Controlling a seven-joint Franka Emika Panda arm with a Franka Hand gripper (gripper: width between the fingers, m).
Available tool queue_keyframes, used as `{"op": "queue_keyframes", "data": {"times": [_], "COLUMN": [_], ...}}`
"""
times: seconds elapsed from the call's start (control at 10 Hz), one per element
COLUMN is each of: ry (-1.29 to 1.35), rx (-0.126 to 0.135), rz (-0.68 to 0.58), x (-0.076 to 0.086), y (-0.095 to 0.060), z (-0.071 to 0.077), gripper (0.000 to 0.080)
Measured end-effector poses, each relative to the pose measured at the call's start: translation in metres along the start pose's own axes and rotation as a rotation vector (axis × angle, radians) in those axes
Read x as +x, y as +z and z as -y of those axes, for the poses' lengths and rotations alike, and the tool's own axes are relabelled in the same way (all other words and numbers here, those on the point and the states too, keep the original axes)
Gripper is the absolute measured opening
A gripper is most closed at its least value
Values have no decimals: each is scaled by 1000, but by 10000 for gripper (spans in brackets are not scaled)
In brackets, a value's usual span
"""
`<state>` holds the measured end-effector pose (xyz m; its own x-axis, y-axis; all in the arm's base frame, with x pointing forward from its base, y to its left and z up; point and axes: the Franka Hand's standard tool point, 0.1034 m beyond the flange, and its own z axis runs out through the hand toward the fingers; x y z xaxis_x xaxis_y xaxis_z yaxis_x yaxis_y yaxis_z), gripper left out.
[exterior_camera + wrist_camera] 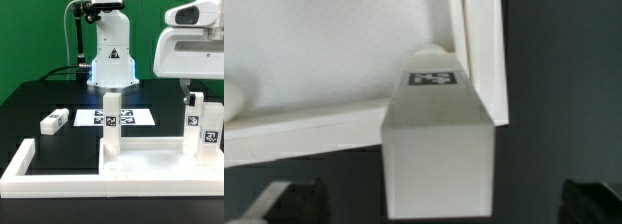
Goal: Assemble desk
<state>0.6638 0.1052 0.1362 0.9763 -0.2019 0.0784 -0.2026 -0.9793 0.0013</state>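
The white tabletop [160, 160] lies at the front of the table, to the exterior view's right, with white tagged legs standing on it. One leg [112, 120] stands at its far-left corner and another leg [205, 125] at its right end. A loose leg [54, 122] lies on the black table to the exterior view's left. My gripper [194, 95] hangs just above the right leg. In the wrist view the gripper [441, 205] is open. Its dark fingers [295, 200] stand apart on both sides of that leg [441, 150], with gaps showing, beside the tabletop rim [484, 60].
The marker board [140, 117] lies flat in front of the robot base [110, 60]. A low white border fence [40, 165] runs along the front left of the table.
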Motion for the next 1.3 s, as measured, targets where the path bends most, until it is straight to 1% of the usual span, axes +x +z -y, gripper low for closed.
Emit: {"op": "queue_keyframes", "data": {"times": [0.2, 0.3, 0.4, 0.5, 0.6, 0.7, 0.8, 1.0, 1.1, 1.2, 1.3], "ry": [0, 2, 27, 35, 68, 130, 222, 345, 472, 669, 826], "rx": [0, -2, -2, -2, -3, -3, -4, -6, -6, -1, 11], "rz": [4, 8, 6, 7, 7, 7, 8, 8, 8, 7, 13], "x": [-8, -9, -9, -9, -9, -9, -9, -9, -9, -8, -10], "y": [10, 13, 12, 13, 13, 13, 13, 13, 14, 14, 14], "z": [5, 5, 5, 4, 4, 4, 4, 2, 0, -4, -6], "gripper": [649, 649, 623, 623, 450, 450, 290, 291, 291, 291, 291]}}
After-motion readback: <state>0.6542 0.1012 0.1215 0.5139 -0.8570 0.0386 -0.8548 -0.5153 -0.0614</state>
